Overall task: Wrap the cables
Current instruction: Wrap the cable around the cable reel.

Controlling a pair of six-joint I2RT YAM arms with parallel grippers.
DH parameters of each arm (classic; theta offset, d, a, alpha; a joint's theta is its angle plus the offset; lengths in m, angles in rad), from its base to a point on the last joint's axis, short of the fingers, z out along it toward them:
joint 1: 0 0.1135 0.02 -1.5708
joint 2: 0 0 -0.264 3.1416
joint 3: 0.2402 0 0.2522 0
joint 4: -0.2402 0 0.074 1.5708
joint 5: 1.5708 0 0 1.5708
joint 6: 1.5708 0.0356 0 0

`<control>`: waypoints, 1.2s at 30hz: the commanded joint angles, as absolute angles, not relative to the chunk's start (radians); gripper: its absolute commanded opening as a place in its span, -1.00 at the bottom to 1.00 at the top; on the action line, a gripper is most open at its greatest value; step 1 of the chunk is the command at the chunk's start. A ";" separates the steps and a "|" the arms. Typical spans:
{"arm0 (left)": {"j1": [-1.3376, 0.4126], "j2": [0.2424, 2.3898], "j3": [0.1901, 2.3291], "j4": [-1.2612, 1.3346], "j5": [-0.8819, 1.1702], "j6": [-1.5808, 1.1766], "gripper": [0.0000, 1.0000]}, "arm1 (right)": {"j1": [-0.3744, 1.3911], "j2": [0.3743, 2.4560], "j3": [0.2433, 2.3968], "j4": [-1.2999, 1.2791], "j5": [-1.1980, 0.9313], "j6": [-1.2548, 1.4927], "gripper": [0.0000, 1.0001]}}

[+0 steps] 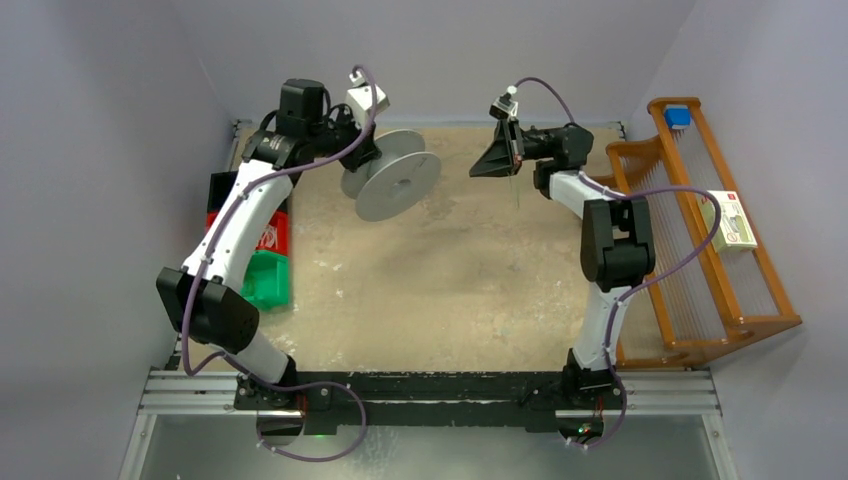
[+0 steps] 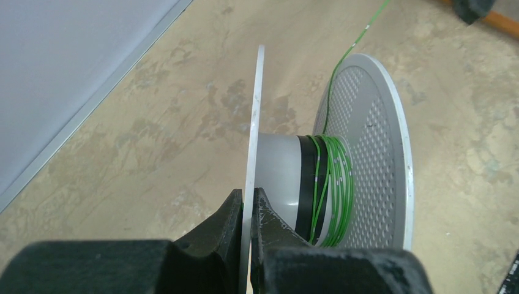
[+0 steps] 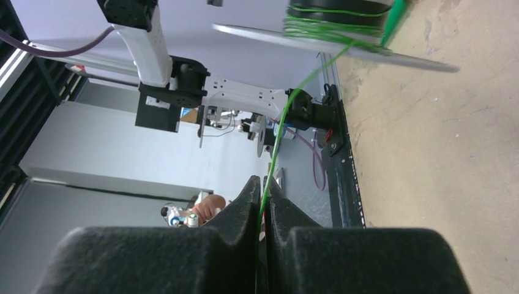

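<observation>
Winding: your left claw (image 2: 248,201) pinches the pale grey round spool (image 2: 367,159), right claw (image 3: 263,195) the thin green cable (image 3: 278,131); loop it tautly next.

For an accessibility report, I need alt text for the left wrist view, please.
The left gripper is shut on the thin near flange of a grey spool. A green cable is wound around the hub beside a black band, and one strand leads away over the tan table.

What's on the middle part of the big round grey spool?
A thin green wire, looped several times beside a black band on the pale grey spool. The black left end effector hides the loops' bottom.
</observation>
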State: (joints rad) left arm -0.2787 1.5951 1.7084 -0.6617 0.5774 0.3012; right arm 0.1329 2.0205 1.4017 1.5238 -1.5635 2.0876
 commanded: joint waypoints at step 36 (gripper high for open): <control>-0.432 1.695 1.923 -0.463 -0.183 -0.476 -1.00 | 0.447 1.895 1.345 2.215 -1.691 2.021 -1.00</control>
